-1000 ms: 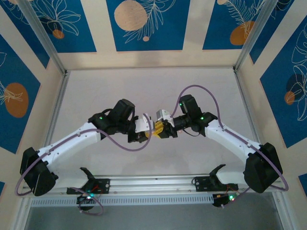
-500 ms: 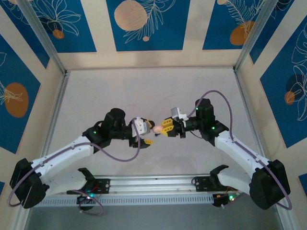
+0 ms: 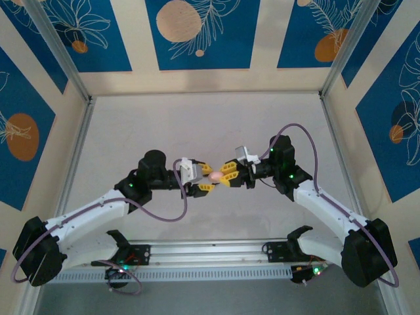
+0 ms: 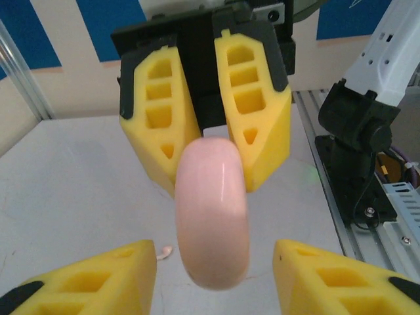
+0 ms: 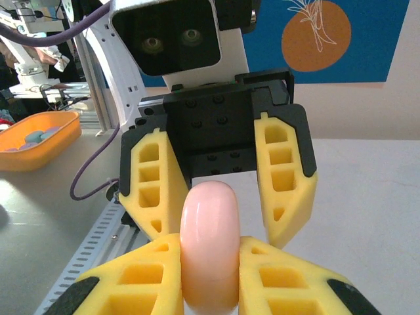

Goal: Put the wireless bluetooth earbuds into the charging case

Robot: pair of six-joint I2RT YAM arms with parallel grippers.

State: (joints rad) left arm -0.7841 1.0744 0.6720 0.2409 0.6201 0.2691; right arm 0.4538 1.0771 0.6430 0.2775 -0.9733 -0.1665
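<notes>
A pink oval charging case (image 3: 215,176), closed, hangs above the table's middle. My right gripper (image 3: 224,178) is shut on it; in the right wrist view the yellow fingers (image 5: 147,272) press both flat sides of the case (image 5: 209,230). My left gripper (image 3: 209,180) faces it from the left and is open. Seen from the left wrist, the case (image 4: 211,223) sits between that gripper's (image 4: 213,254) spread fingers without touching them. The black earbuds are out of view. A tiny pale pink piece (image 4: 164,251) lies on the table below.
The metal rail (image 3: 210,249) runs along the near edge, with the right arm's base (image 4: 354,131) on it. An orange tray (image 5: 33,139) holding bluish items stands beyond the table. White tabletop (image 3: 197,125) stretches behind both arms.
The two grippers drew apart, so the pink case now shows between them. Since then my left gripper has edged back up toward the case; the right arm has held still.
</notes>
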